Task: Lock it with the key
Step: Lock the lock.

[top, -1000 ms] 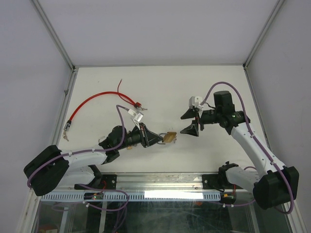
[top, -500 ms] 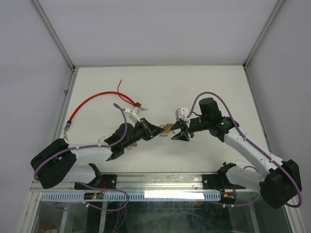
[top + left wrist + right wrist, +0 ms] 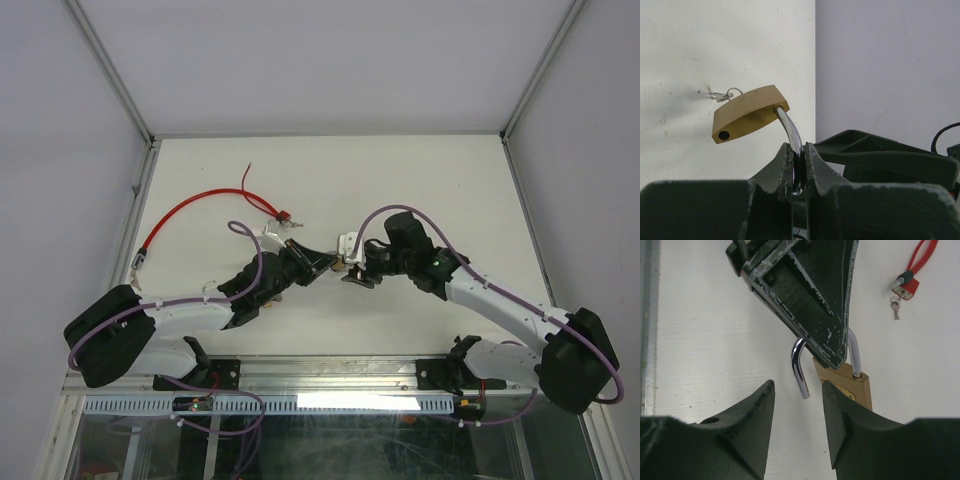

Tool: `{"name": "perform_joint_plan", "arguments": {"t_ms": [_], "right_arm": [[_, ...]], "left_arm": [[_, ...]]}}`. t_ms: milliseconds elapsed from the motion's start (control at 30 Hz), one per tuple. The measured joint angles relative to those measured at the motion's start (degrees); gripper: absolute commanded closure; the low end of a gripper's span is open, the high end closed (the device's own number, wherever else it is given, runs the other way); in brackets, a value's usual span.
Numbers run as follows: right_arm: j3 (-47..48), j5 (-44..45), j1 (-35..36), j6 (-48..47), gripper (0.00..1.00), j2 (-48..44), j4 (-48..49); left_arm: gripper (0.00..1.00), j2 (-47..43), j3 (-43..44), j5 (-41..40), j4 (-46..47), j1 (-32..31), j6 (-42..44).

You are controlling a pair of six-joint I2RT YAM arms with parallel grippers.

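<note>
Holding anything on the left?

Yes. My left gripper (image 3: 797,150) is pinched tight on the shackle (image 3: 786,122) of the lock (image 3: 747,114). The lock hangs in the air above the table (image 3: 690,40), with its brass body tilted away from my fingers.

Is the shackle in or out?

Out. Seen from my right wrist, one leg sits in the body and the other ends free beside it.

And your right gripper?

My right gripper (image 3: 798,385) faces the left one, jaws partway apart with nothing clasped between them. The free leg shows just above the gap, and the brass body lies partly behind one of my fingers (image 3: 852,430). Touching or not — I cannot tell.

Where is the key?

In the lock's brass body, at the end away from the shackle — another small key (image 3: 895,311) lies just beside the end of the red cable (image 3: 921,257). From above, that cable curves off toward the table's left edge.
</note>
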Motion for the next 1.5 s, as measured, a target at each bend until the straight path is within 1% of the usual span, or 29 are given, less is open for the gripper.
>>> {"name": "perform_joint_plan", "arguments": {"t_ms": [167, 233, 367, 467, 533, 600, 667, 833, 933, 1000, 1133, 1200, 1367, 1500], "right_arm": [[0.0, 5.9, 1.9, 0.0, 0.61, 1.2, 2.2], [0.0, 7.9, 2.7, -0.1, 0.67, 1.7, 2.9], [0.0, 11.0, 4.9, -0.6, 0.86, 3.0, 3.3], [0.0, 11.8, 5.9, -1.2, 0.94, 3.5, 3.1], [0.0, 11.8, 6.2, -1.7, 0.97, 3.5, 3.1], [0.0, 11.7, 6.3, -2.0, 0.98, 3.5, 3.1], [0.0, 11.6, 6.3, -2.3, 0.96, 3.4, 3.1], [0.0, 11.5, 6.2, -2.3, 0.74, 3.4, 3.1], [0.0, 11.5, 6.1, -1.9, 0.72, 3.4, 2.8], [0.0, 11.6, 6.1, -1.9, 0.78, 3.4, 2.8], [0.0, 11.9, 5.8, -1.9, 0.97, 3.4, 3.0], [0.0, 11.7, 5.8, -2.0, 1.00, 3.4, 2.8], [0.7, 8.8, 4.7, -1.5, 1.00, 3.4, 1.4], [1.4, 4.2, 1.2, 0.5, 1.00, 2.7, -0.7]], "left_arm": [[1.00, 0.7, 0.7, -0.9, -0.1, -0.5, -2.5], [1.00, 1.3, 0.9, -0.9, 0.1, -0.5, -3.6], [1.00, 2.4, 0.9, -1.0, 0.6, -0.5, -5.2], [1.00, 2.9, 0.9, -1.4, 0.7, -0.5, -5.9], [1.00, 2.9, 0.9, -1.4, 0.9, -0.5, -6.4], [1.00, 2.9, 0.9, -1.5, 1.0, -0.5, -6.6], [1.00, 2.9, 0.9, -1.7, 1.1, -0.5, -6.7], [1.00, 2.9, 0.7, -1.8, 1.6, -0.5, -6.9], [1.00, 2.9, 0.6, -1.8, 2.5, -0.5, -7.2], [1.00, 2.9, 0.6, -1.8, 3.5, -0.5, -7.5], [1.00, 3.6, 0.6, -1.7, 4.5, -0.5, -7.9], [0.99, 3.9, 0.6, -1.6, 5.0, -0.7, -8.1], [0.67, 3.9, -0.2, -1.0, 6.8, -0.8, -8.1], [0.54, 3.7, -1.3, -0.7, 11.2, -0.9, -6.8]]}}
